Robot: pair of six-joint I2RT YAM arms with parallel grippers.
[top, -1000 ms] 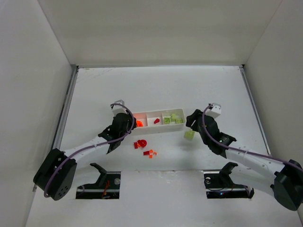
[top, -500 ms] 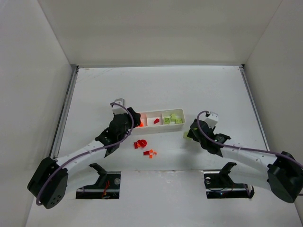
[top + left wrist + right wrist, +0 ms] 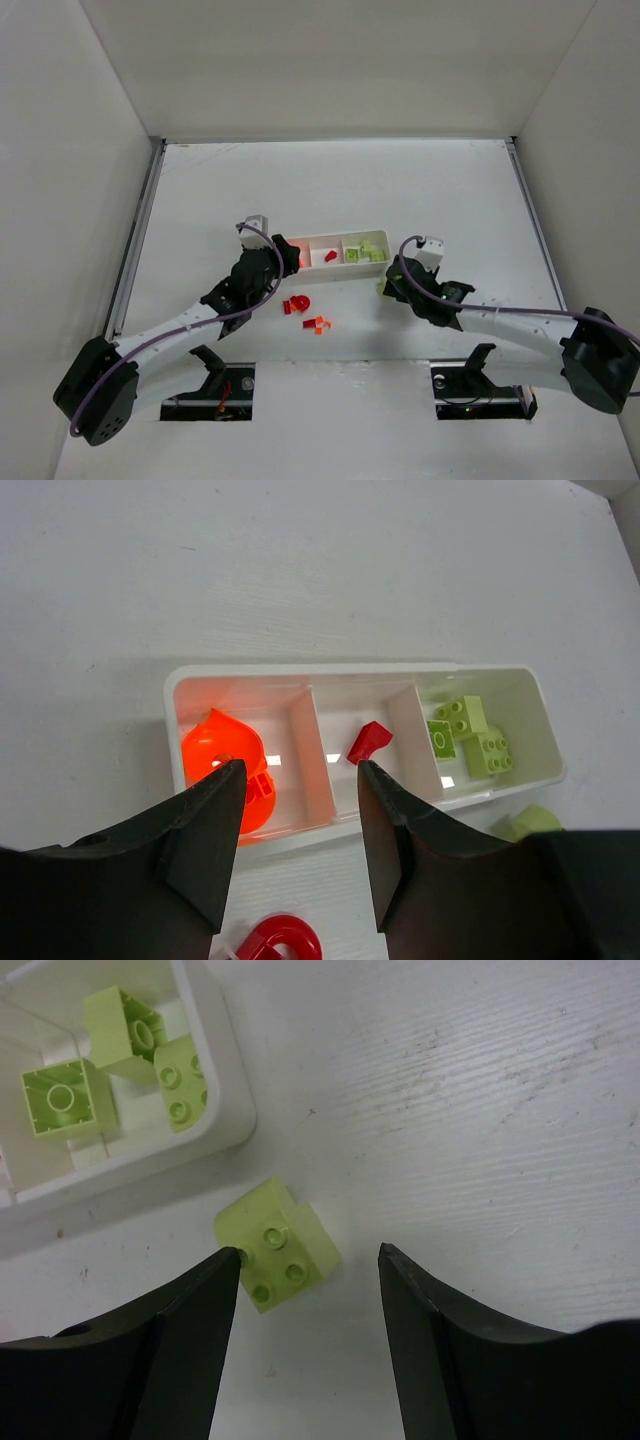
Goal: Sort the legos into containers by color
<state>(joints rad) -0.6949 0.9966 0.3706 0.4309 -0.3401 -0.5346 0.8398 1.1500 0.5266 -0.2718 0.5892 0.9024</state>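
The left hand [image 3: 298,780] hangs open over the tray [image 3: 300,670] and holds nothing. An orange piece [image 3: 222,752] sits just beyond its left finger, a red piece [image 3: 368,742] beyond its right. Loose red and orange pieces [image 3: 298,303] lie nearer its arm (unsorted). The right hand [image 3: 310,1260], open and low, straddles a yellow-green brick [image 3: 278,1243] on the worktop [image 3: 480,1110], just outside the tray's green end. The next move, I judge: close squarely on the brick, lift it, and drop it in.

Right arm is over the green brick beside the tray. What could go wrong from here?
The yellow-green brick lies skewed and off-centre in the open right end effector, so closing may twist it out. It also sits close to a corner of the tray; a finger could knock the tray.
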